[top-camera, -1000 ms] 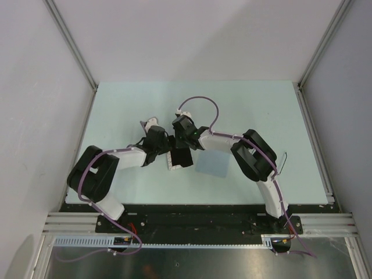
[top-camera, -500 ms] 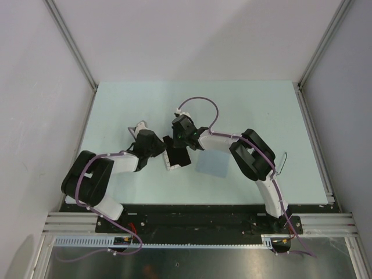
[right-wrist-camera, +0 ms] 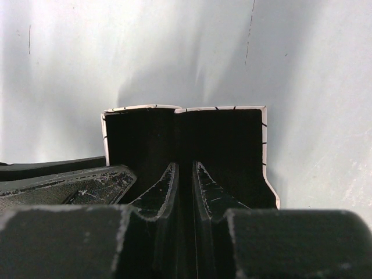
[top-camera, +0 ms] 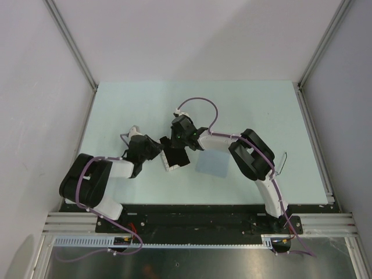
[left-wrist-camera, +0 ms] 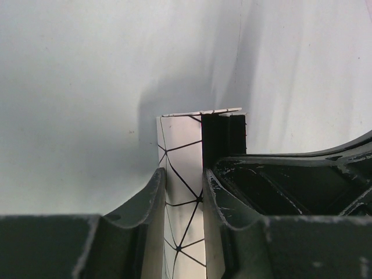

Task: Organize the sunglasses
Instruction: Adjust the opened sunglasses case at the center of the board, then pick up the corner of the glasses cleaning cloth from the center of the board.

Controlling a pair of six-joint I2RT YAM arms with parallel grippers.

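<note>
Left pincer (left-wrist-camera: 183, 200) clamps the case (left-wrist-camera: 180, 145) edge; right pincer (right-wrist-camera: 185, 174) pinches its black flap; table (top-camera: 261, 110) edges well away.

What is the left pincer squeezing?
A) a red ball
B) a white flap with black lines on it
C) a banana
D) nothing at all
B: the left wrist view shows the left pincer shut on a white flap of the case, and the flap is crossed by thin black lines.
</note>
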